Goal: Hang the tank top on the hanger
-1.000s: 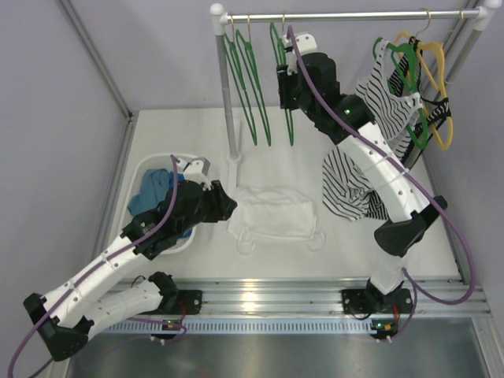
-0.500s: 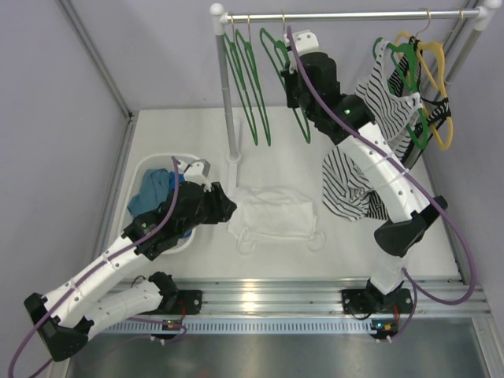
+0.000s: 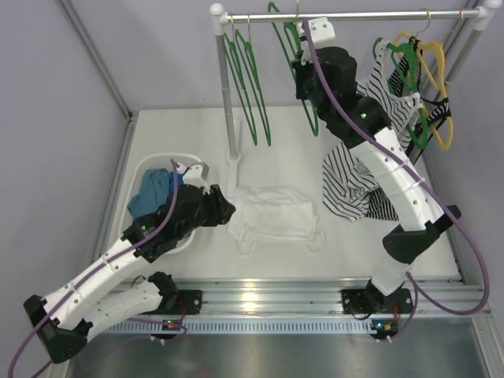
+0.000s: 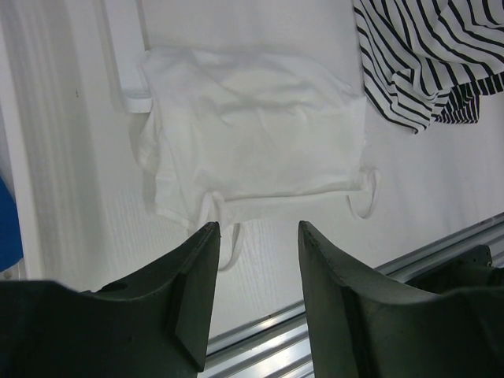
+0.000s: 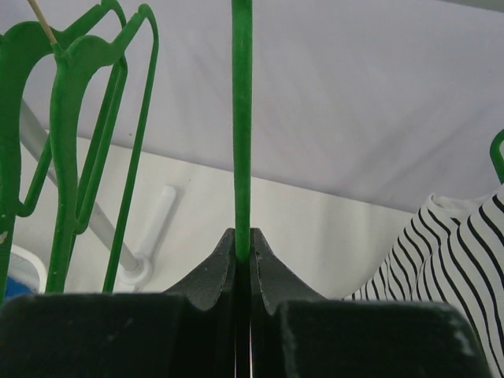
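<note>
We are holding the hanger [image 3: 283,30] in our right gripper [image 3: 304,61], up at the rail [image 3: 354,14]. In the right wrist view the fingers [image 5: 213,276] are pressing together on one thin green bar of the hanger [image 5: 242,118], with no gap showing at the right gripper [image 5: 242,236]. The hanger is tilting, its hook close to the rail; we cannot tell whether the hook is touching it. Two more green hangers [image 3: 250,87] are hanging to the left on the same rail, and they are showing beside our held one in the right wrist view [image 5: 79,118].

The tank top [image 3: 276,213] is lying crumpled but fairly flat on the table [image 3: 181,134], between the two arms, just beside the foot of the rack post [image 3: 224,94]. Its thin straps are looping out on the near side. Our left gripper [image 3: 224,206] is hovering at its left edge, and in the left wrist view it [image 4: 256,228] is gaping wide with nothing between the fingers; the tank top [image 4: 252,134] is lying just beyond the fingertips.

A striped top [image 3: 350,185] is hanging from the rail to the right of the tank top, near it [image 4: 433,55]. Another striped garment [image 3: 390,87] is hanging at the right end of the rail beside a yellow hanger [image 3: 437,71]. A white basket [image 3: 150,164] with blue clothes [image 3: 153,189] is sitting at the left.
</note>
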